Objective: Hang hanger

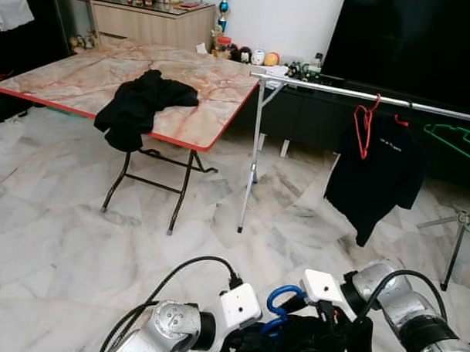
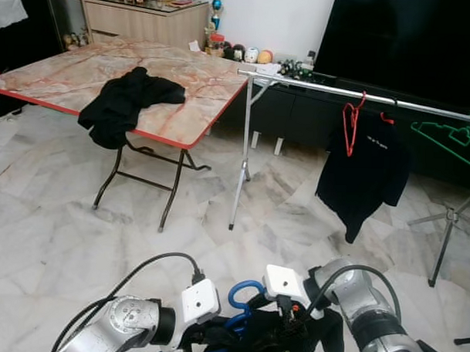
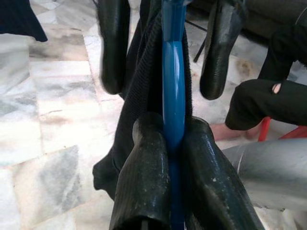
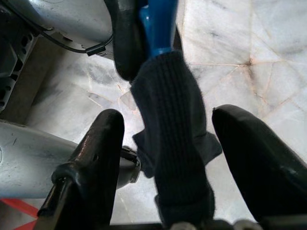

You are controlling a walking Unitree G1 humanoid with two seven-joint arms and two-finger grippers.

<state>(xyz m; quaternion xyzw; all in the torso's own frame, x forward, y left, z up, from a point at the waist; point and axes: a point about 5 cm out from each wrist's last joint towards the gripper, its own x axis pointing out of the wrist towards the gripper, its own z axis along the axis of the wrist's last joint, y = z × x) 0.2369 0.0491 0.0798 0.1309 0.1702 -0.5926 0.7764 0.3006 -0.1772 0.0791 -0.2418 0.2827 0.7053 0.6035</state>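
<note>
Carrying step: left end effector (image 3: 168,143) clamps the blue plastic hanger (image 3: 173,86) with dark knit garment (image 4: 175,143); right end effector (image 4: 168,139) spread wide. Next, approach the silver metal rail (image 1: 361,94) at one o'clock.

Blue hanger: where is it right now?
The blue hanger is low in the head views, right in front of the robot, carrying a dark garment. The left gripper is shut on it, and the right gripper sits open around it.

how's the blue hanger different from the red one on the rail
The blue hanger is pinched in the left gripper, low and off the rail; the red hanger hangs from the rail. The blue one carries a dark garment; the red one hangs bare.
</note>
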